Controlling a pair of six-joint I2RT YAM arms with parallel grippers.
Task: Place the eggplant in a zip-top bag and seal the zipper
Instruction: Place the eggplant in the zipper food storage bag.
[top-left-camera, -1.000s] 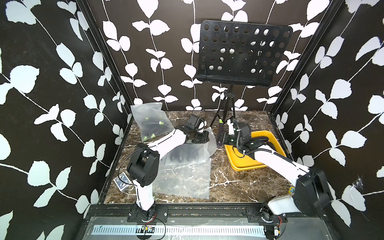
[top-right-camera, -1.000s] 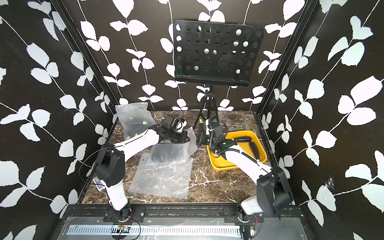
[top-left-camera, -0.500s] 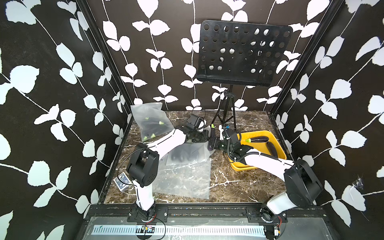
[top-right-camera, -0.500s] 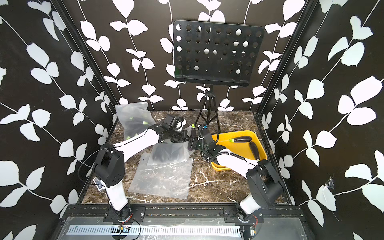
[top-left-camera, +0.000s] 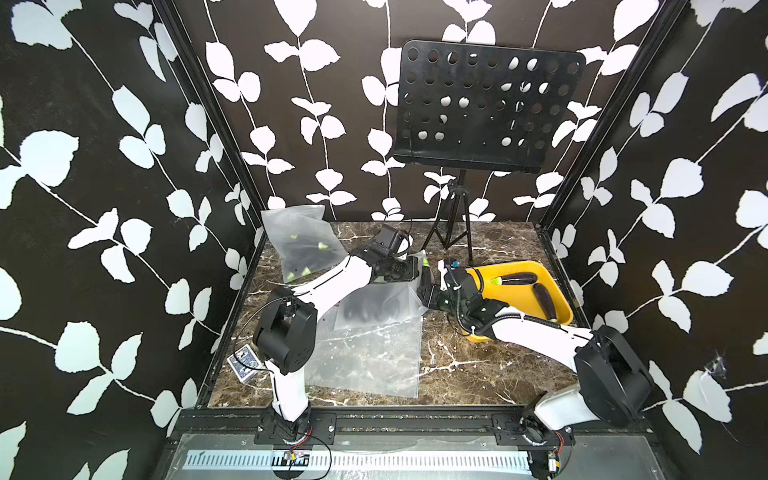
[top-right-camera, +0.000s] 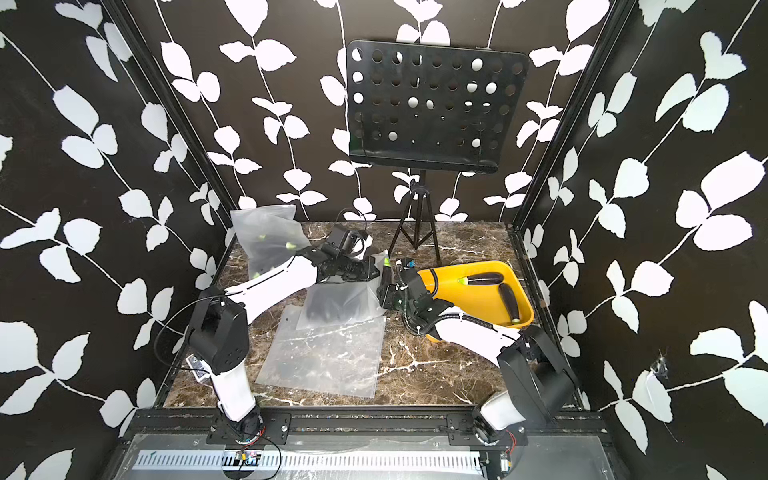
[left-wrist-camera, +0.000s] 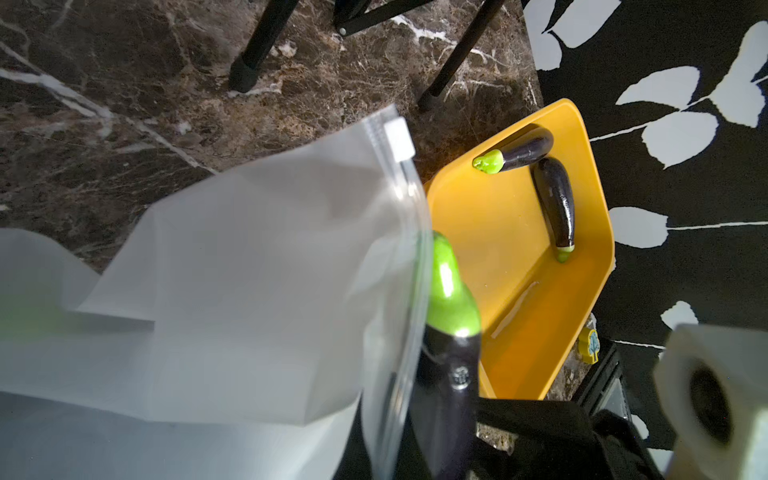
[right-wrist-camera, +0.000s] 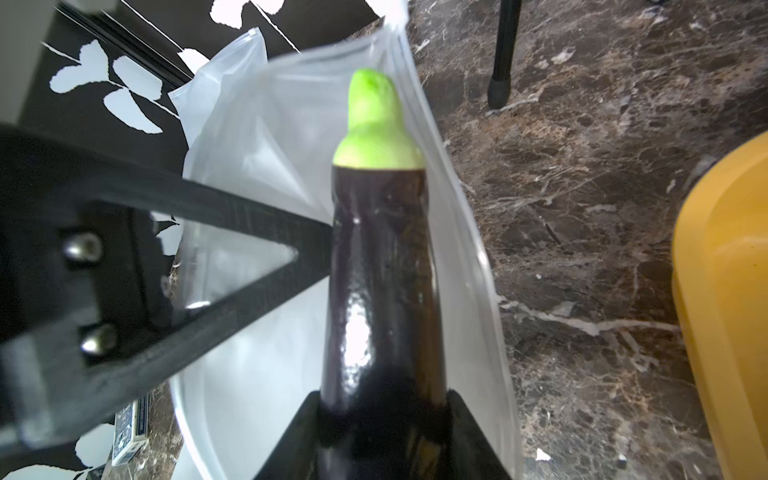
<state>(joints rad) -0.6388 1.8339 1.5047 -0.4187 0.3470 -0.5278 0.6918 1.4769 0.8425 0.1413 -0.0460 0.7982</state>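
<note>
Snagging is the risk: the right gripper (top-left-camera: 430, 291), clamped on the glossy, tapered eggplant (right-wrist-camera: 378, 257), holds its green stem at the bag (left-wrist-camera: 249, 270) mouth toward the tabletop's (top-left-camera: 478, 365) back edge. The left gripper (top-left-camera: 410, 270), closed, pinches that limp, frosted film, which could fold shut or slip free.

Lab test booth, leaf-patterned walls (top-left-camera: 124, 124), marble-look tabletop (top-left-camera: 457, 365), bench-mounted robot arms (top-left-camera: 328, 286)

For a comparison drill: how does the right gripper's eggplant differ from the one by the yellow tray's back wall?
The gripped eggplant is clamped in the right gripper; the tray eggplant lies loose in the yellow tray. The gripped eggplant's stem sits at the zip-top bag mouth; the tray eggplant touches no bag. Both: slim, dark purple, green-capped.
</note>
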